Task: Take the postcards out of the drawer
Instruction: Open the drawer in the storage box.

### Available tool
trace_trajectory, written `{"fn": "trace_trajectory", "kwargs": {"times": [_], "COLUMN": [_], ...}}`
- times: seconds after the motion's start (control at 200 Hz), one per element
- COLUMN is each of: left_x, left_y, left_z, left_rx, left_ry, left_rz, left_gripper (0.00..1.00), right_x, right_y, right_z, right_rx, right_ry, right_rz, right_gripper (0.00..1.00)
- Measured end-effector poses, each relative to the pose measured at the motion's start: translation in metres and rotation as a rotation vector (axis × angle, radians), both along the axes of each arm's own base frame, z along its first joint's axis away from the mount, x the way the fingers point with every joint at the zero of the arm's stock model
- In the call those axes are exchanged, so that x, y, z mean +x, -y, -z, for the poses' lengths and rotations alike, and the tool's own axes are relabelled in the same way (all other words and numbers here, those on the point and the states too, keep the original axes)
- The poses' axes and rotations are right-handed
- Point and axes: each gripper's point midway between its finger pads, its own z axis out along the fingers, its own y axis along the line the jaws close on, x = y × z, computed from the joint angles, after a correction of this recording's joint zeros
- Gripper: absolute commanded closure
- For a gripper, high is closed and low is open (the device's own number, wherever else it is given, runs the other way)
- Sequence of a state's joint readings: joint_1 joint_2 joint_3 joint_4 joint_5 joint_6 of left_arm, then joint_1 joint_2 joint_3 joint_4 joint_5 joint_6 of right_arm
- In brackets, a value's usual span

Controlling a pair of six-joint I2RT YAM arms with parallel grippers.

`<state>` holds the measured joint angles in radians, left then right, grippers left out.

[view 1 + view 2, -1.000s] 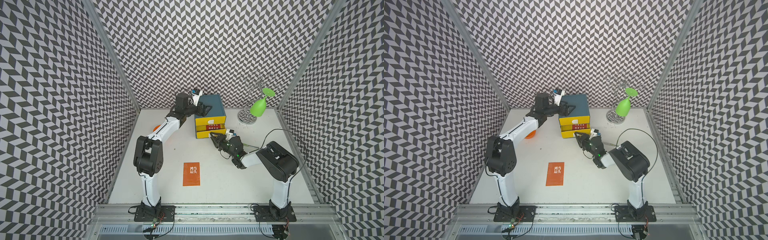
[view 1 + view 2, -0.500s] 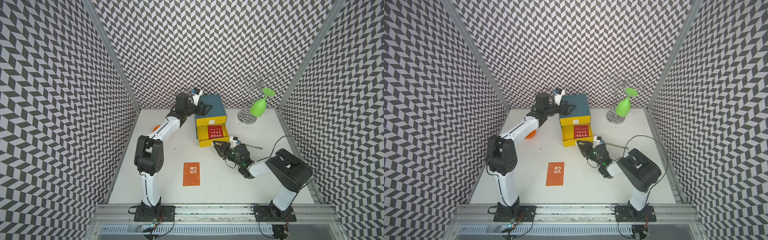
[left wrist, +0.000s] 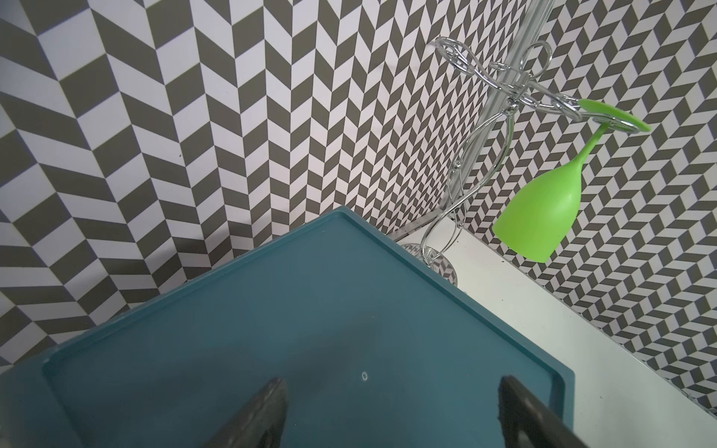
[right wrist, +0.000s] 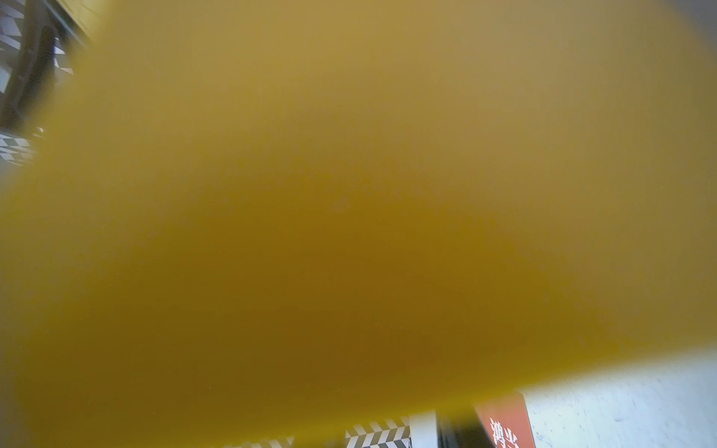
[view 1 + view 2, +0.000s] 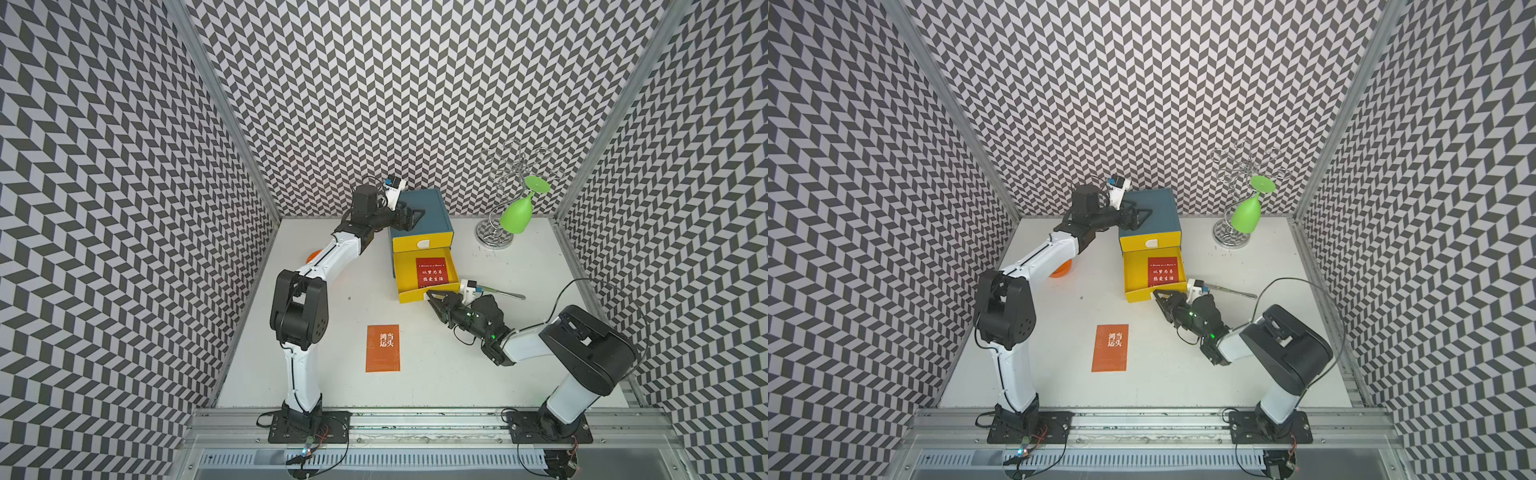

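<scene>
While the right end effector [image 5: 432,296] sits at the front of the open yellow drawer [image 5: 405,274], grip impossible to tell, a red rectangular postcard [image 5: 432,272] lies just beyond it inside, long axis pointing away; the left end effector [image 3: 391,388], jaws spread on the teal cabinet [image 5: 434,208], is farther.

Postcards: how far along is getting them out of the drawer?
Done: the orange postcard lies on the table. In hand: the yellow drawer stands open, right jaws at its front. Left: a red postcard lies inside; any beneath it is hidden.
</scene>
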<state>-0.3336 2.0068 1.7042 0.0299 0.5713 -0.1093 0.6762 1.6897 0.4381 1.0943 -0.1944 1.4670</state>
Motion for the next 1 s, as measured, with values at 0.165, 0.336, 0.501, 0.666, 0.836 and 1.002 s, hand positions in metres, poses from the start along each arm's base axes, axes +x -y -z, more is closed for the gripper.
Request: {"fn": "trace_trajectory", "kwargs": {"times": [0.165,0.336,0.501,0.666,0.836,1.002], "left_x": [0.0,0.0,0.001,0.002,0.001,-0.001], "left_y": [0.0,-0.001,-0.003,-0.004,-0.005,-0.007], "left_z": [0.0,0.0,0.0,0.0,0.0,-0.001], "left_rx": [0.003,0.003,0.003,0.003,0.004,0.002], "left_ry": [0.003,0.003,0.003,0.003,-0.002,-0.009], "left_rz": [0.0,-0.001,-0.003,-0.005,-0.008,-0.012], "left_gripper": [0.13,0.13,0.13,0.12,0.12,0.11], "right_x": [-0.003,-0.008,-0.011,-0.014,-0.016,-0.018], "right_y": [-0.003,-0.004,-0.002,0.0,0.0,0.002], "right_z": [0.0,0.003,0.006,0.006,0.005,0.009], "right_rx": [0.001,-0.005,-0.007,-0.007,-0.007,-0.012], "right_ry": [0.004,0.001,-0.001,0.0,0.001,-0.005], "right_rz": [-0.002,0.0,0.0,0.0,-0.003,-0.003], "right_gripper": [0.71,0.71,0.71,0.71,0.71,0.65]}}
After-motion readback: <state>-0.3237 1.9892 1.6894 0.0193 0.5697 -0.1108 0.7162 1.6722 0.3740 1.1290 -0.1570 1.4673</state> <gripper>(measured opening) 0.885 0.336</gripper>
